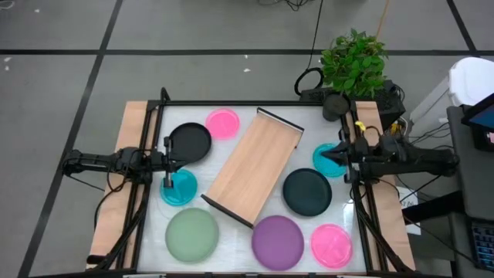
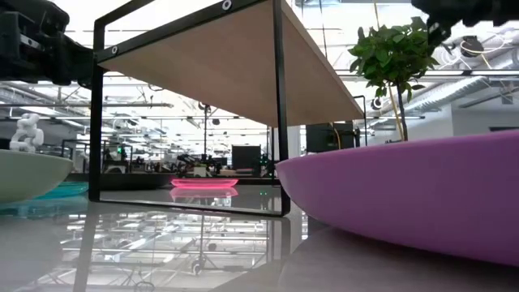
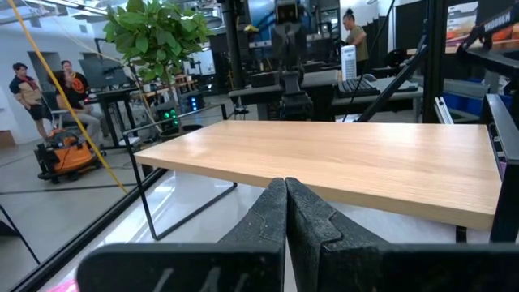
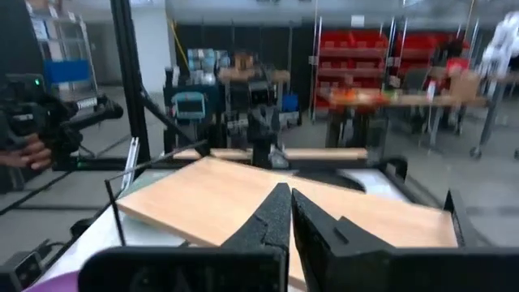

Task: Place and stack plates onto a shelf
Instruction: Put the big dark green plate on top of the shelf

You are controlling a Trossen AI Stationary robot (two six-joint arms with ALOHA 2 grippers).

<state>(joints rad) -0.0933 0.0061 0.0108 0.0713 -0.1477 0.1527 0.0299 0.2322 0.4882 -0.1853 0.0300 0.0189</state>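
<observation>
The shelf [image 1: 255, 165], a long light-wood board with black rails at its short ends, stands askew in the middle of the table [image 1: 231, 247], with nothing on its top. Plates lie all round it: a black plate [image 1: 190, 142] and a pink plate [image 1: 223, 123] by its far-left side, a translucent cyan plate [image 1: 179, 188] and a pale green plate [image 1: 191, 235] to its left and near-left, a purple plate [image 1: 278, 241] at its near end, a dark teal plate [image 1: 306, 191] just to its right, a second pink plate [image 1: 332, 245] in the near-right corner and another cyan plate [image 1: 328, 160] at the right edge. The left gripper [image 1: 167, 162] hovers between the black plate and the cyan one, its fingers pressed together on nothing. The right gripper [image 1: 340, 154] sits over the right-hand cyan plate, likewise closed and empty. A potted plant [image 1: 353, 62] stands beyond the table's far-right corner. In the left wrist view people [image 3: 49, 97] show in the room behind.
</observation>
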